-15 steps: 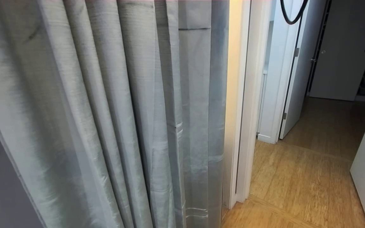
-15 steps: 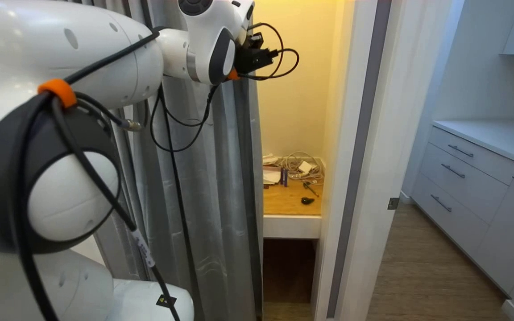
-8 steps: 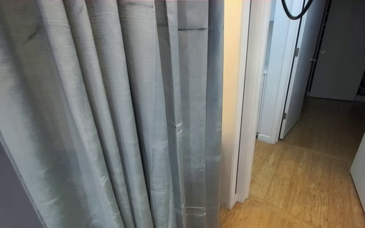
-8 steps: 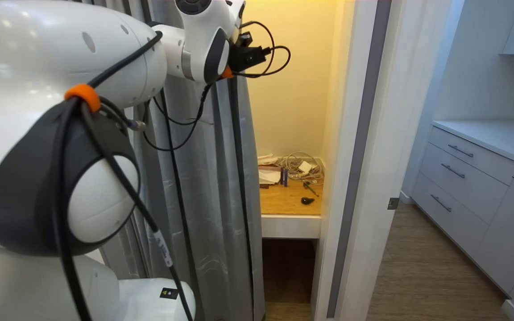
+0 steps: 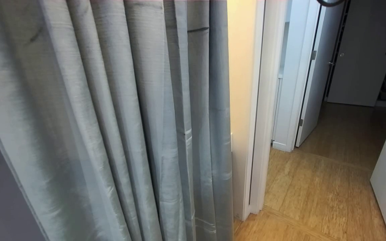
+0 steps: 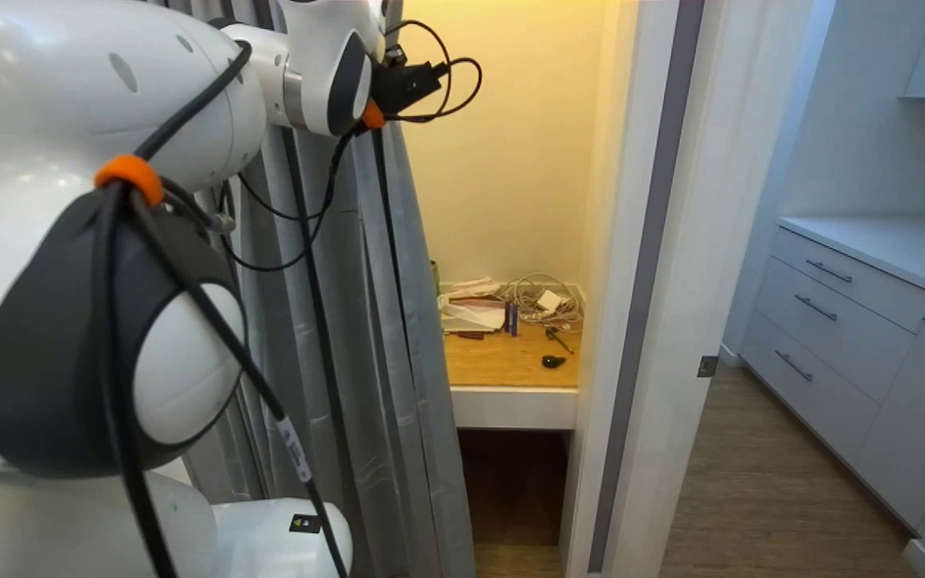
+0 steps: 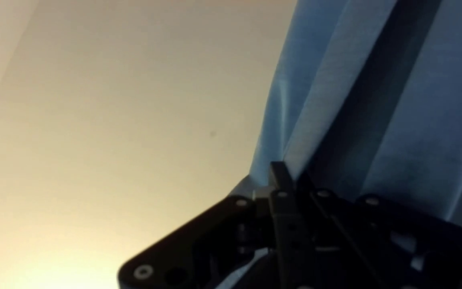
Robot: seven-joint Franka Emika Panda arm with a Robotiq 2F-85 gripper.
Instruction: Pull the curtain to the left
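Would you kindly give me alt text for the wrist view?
A black gripper pinches a fold of blue-grey curtain in the lower half. More folds fill the right; a pale, warmly lit wall fills the left.

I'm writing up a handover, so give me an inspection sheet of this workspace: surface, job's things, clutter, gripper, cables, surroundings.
Surface: wooden shelf, small items on it.
Job's things: grey-blue curtain, hanging in deep folds, hiding part of the shelf.
Clutter: papers, tangled white cords and a small black object on the shelf.
Gripper: closed, pinching fabric near the curtain's edge.
Cables: black, running along the arm; one loop hangs before the curtain.
Surroundings: white door frame, drawers beyond it.
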